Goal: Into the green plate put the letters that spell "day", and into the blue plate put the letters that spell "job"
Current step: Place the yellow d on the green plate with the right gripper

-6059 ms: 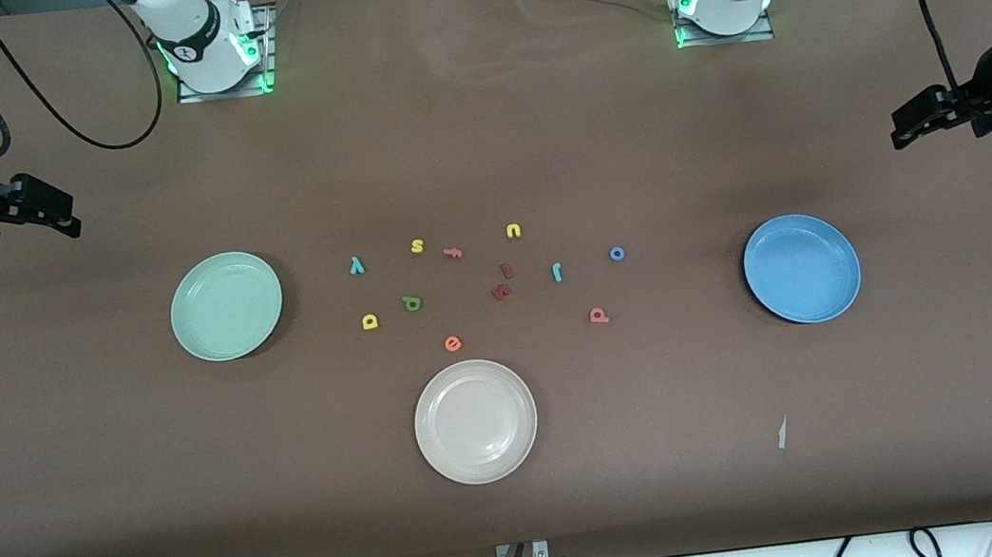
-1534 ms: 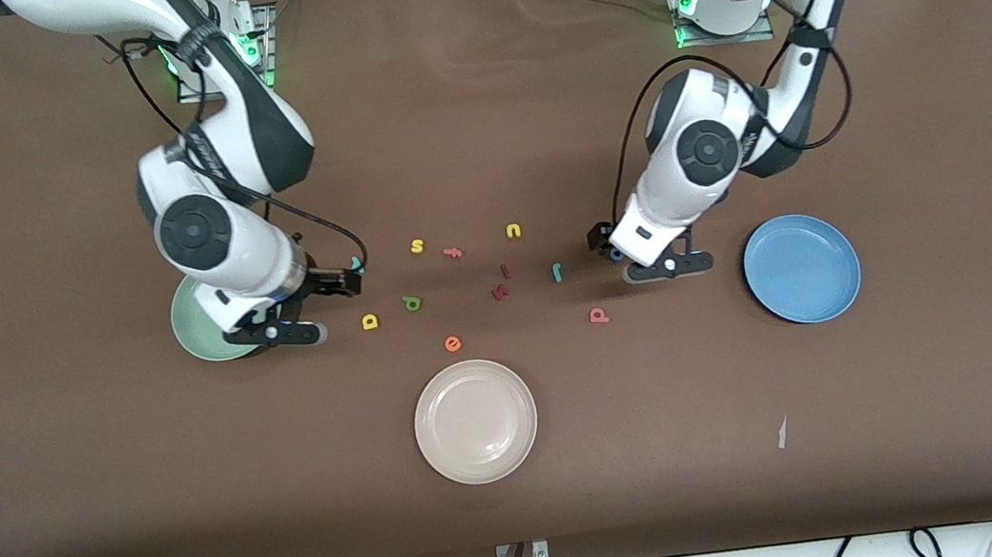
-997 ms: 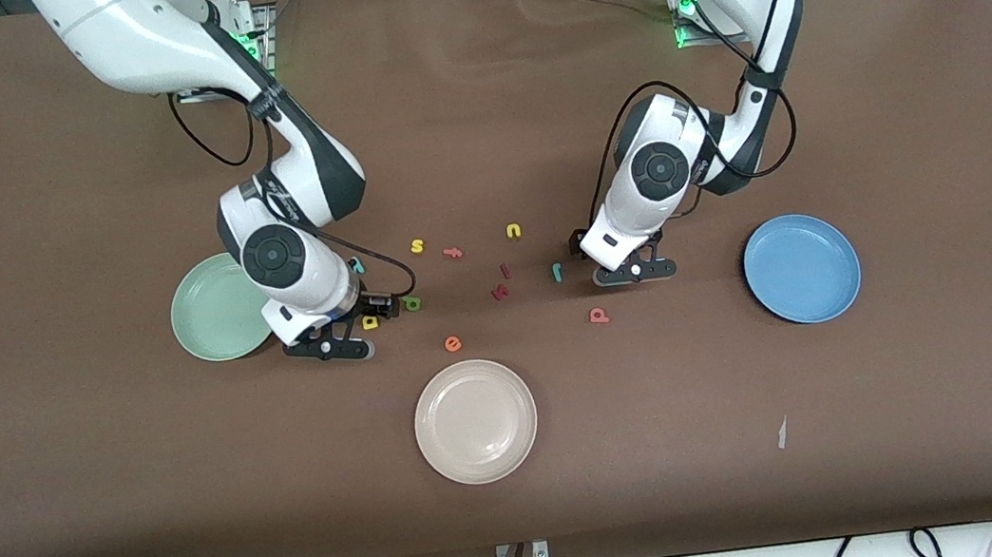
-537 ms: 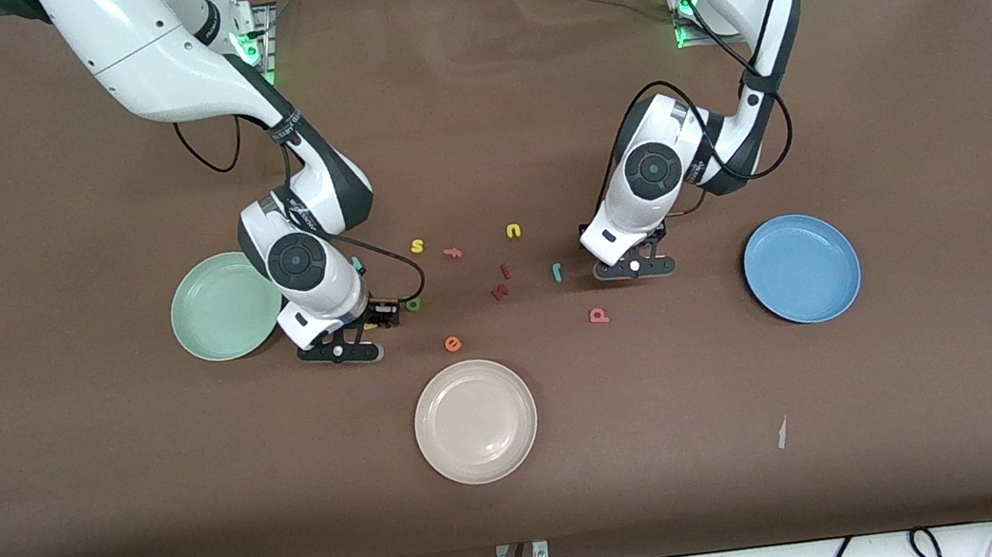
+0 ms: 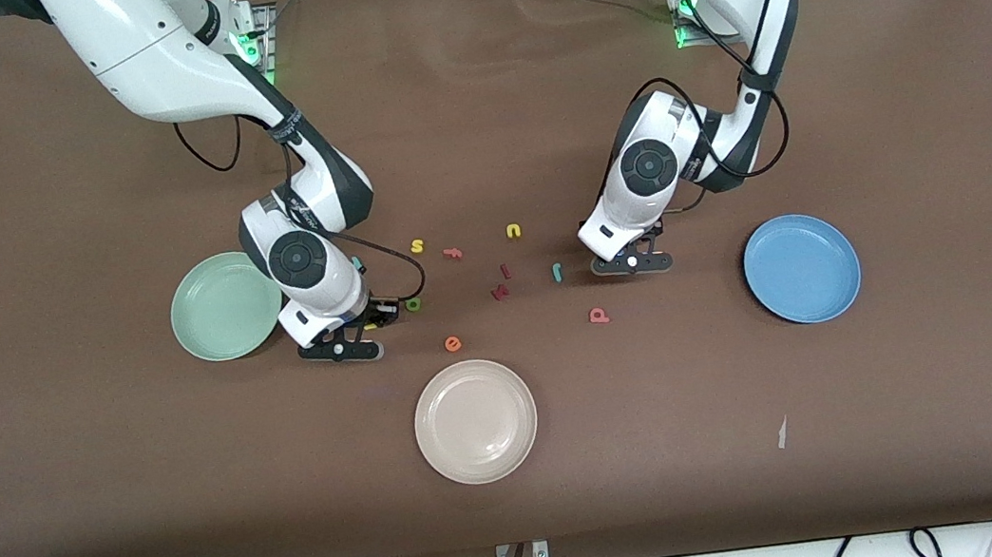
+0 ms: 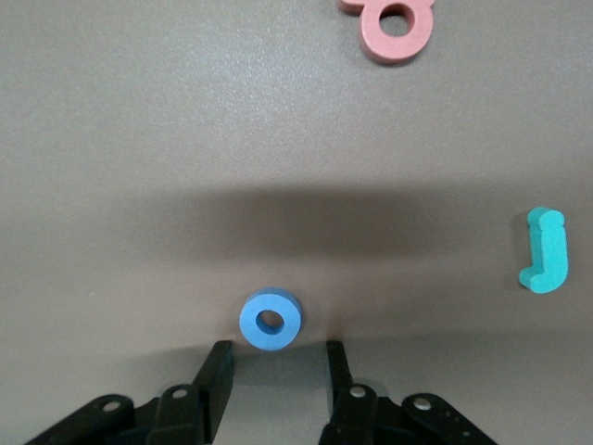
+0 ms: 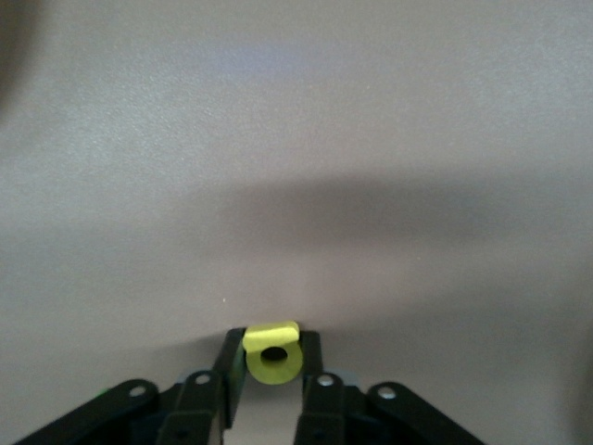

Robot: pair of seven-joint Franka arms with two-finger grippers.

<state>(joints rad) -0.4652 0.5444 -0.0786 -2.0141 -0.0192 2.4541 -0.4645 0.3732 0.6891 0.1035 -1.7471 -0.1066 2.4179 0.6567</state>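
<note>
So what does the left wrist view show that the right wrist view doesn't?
Only the left wrist view shows the blue "o" lying on the table just ahead of the left gripper, whose fingers stand apart and not yet around it, plus the teal "j" and the salmon "b". Only the right wrist view shows the yellow "d" pinched between the fingers of the right gripper. Both show the brown table and a pair of black fingers low over it.
</note>
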